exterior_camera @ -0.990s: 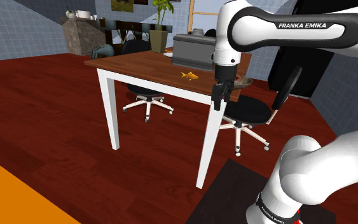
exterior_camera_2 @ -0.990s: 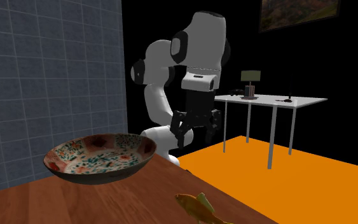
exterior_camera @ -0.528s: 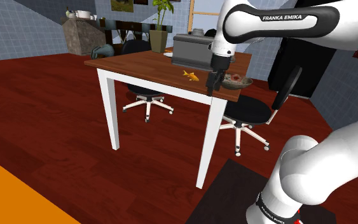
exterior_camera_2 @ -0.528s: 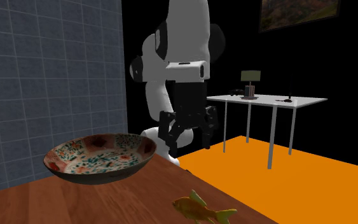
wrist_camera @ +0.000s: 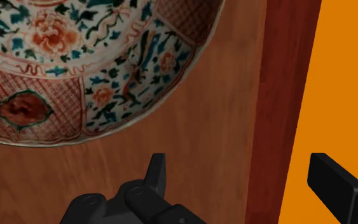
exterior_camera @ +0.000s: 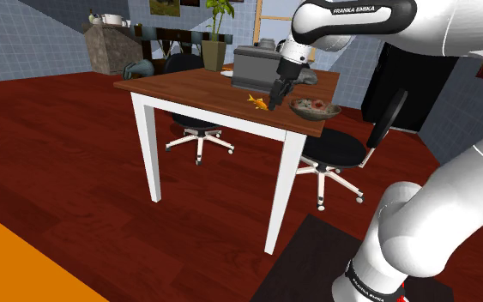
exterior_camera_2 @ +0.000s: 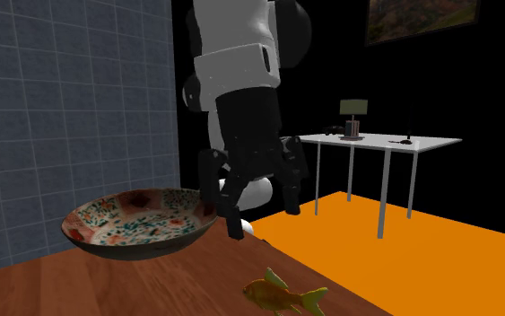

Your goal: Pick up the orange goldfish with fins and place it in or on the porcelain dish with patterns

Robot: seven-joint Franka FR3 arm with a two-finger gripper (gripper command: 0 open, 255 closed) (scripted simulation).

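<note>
Hanging over the tabletop (exterior_camera: 188,86) close to its edge, the tool (exterior_camera: 275,96) stood wide open with nothing between its fingers. In the wrist view one finger sat over the wood and the other over the orange floor (wrist_camera: 336,95) beyond the edge. The goldfish (exterior_camera: 256,101) lay on the wood just beside the tool, on the shoulder view's left. It was apart from the dish (exterior_camera: 315,108), which sat on the tool's other side. The step in hand looked to be the reach for the fish. To do it well, the tool would need to be centred over the fish, away from the dish's rim, with its fingers turned across the narrow body. It should then be lowered until the fingers straddled the fish before closing on the body rather than the thin fins or tail. The fish was small and golden orange, with a fin standing up from its back and a spread tail.
</note>
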